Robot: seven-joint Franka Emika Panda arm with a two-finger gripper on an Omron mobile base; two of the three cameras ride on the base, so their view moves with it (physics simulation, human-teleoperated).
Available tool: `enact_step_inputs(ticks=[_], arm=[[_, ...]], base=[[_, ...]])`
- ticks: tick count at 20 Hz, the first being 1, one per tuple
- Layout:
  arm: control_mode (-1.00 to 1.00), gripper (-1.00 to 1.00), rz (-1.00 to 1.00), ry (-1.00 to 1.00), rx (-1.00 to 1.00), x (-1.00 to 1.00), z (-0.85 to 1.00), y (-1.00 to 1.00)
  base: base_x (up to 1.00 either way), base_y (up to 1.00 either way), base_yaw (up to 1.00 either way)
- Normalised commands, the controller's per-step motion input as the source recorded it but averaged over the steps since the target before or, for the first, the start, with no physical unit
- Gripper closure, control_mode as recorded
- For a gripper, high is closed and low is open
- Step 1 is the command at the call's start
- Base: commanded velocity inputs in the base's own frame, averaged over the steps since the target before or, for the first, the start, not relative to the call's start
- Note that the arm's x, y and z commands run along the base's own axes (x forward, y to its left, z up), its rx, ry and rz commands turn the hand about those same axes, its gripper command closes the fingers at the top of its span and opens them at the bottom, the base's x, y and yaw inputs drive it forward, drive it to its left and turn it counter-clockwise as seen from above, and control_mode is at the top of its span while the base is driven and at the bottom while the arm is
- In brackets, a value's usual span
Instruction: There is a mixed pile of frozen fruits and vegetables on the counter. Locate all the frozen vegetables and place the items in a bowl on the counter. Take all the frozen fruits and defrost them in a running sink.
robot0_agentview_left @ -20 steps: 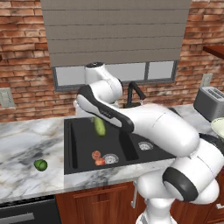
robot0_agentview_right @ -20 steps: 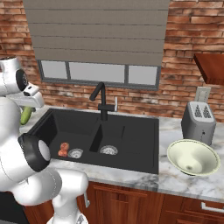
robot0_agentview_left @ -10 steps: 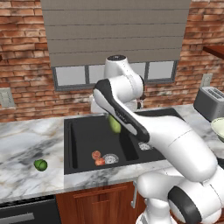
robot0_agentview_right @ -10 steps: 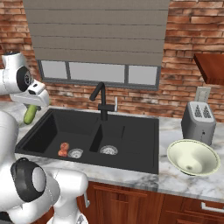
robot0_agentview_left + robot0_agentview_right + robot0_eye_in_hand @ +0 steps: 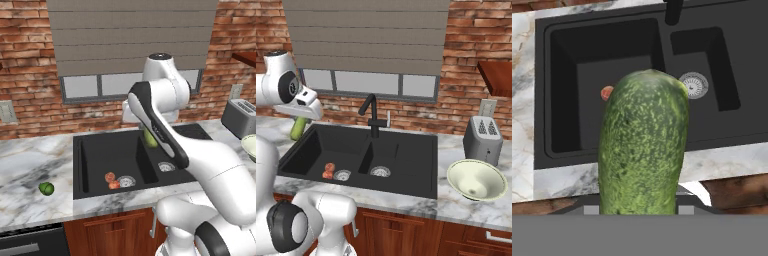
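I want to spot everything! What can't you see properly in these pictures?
- Gripper fingertips: hand view, partly hidden behind the cucumber.
- Second peach: hand view, cucumber covers it; one peach peeks out.
- Bowl: left base view, cut off by right edge.
- Round green vegetable: too small to identify.

Faucet [image 5: 371, 116] stands mid-sink btwn arm & bowl [image 5: 476, 180]; toaster [image 5: 483, 139] just behind bowl.

evenly, softly lit, with no strong shadows or glare. rendered flat and slightly soft, without edge distortion.
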Motion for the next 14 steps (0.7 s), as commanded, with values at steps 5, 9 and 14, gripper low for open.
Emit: enact_step_inputs(ticks=[5, 9, 14], arm=[[-1.0, 1.0, -0.01, 0.0, 0.0, -0.12, 0.2, -0.5], [-1.0, 1.0, -0.01, 0.0, 0.0, -0.11, 0.11, -0.55], [-1.0, 1.0, -0.01, 0.0, 0.01, -0.06, 0.04, -0.6]], base=[[0.0, 0.0, 0.0], [0.0, 0.0, 0.0], [0.0, 0.0, 0.0]])
